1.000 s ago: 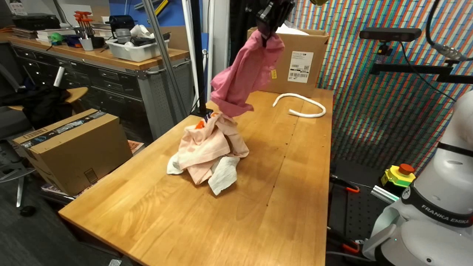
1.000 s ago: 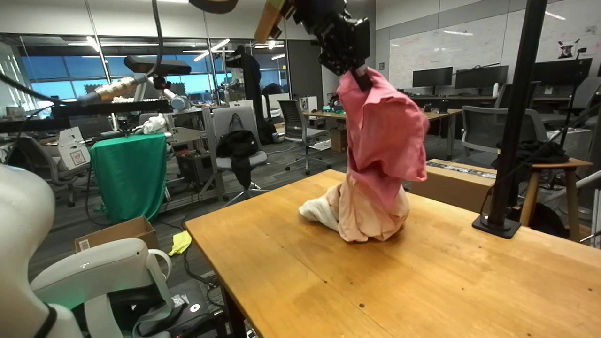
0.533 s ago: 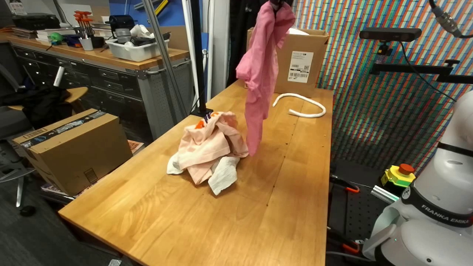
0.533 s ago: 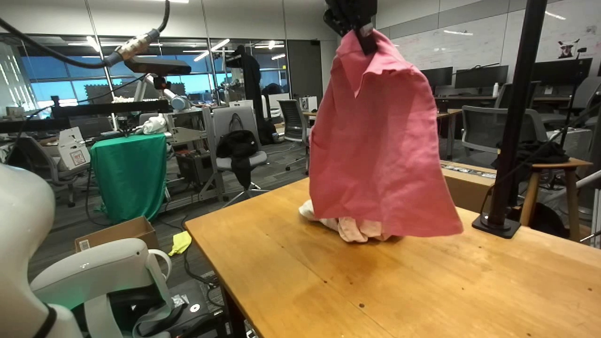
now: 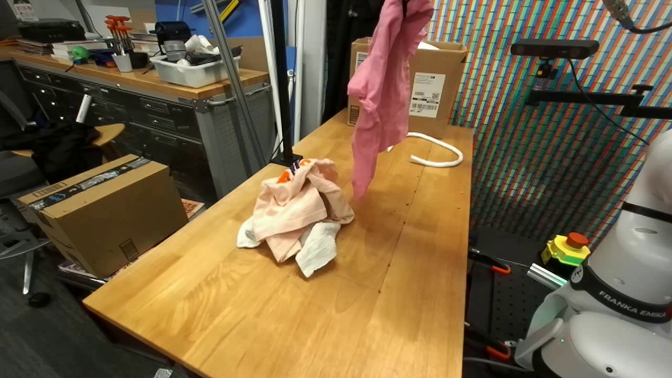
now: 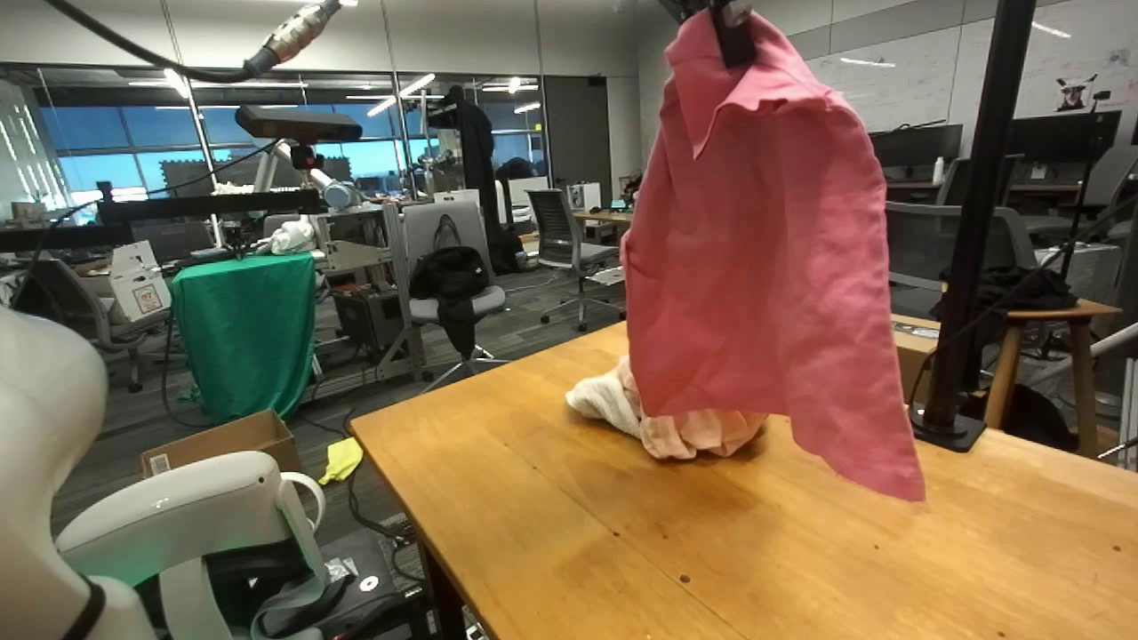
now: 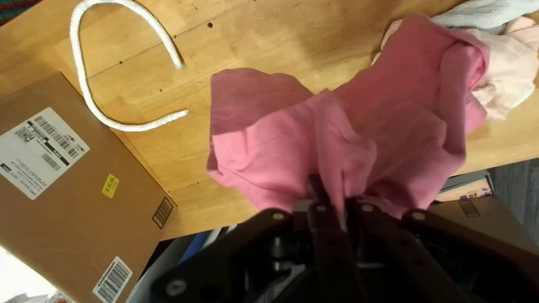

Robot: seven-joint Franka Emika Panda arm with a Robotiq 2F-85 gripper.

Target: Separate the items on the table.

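Pink soft cloth [image 6: 756,240]: hanging over the long light-brown wooden table [image 5: 315,320], being gripped at its top by the clenched black two-fingered gripper [image 7: 337,198]. Dangling near a crumpled peach-beige cloth with orange print [image 5: 286,215], lying partly over a cream-white cloth [image 5: 319,249]; partly hiding a brown cardboard box [image 5: 451,79] in an exterior view.

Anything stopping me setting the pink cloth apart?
Nothing visible between the pink cloth in the pincer and the table below; in the wrist view, the white cord and peach cloth lie to either side.
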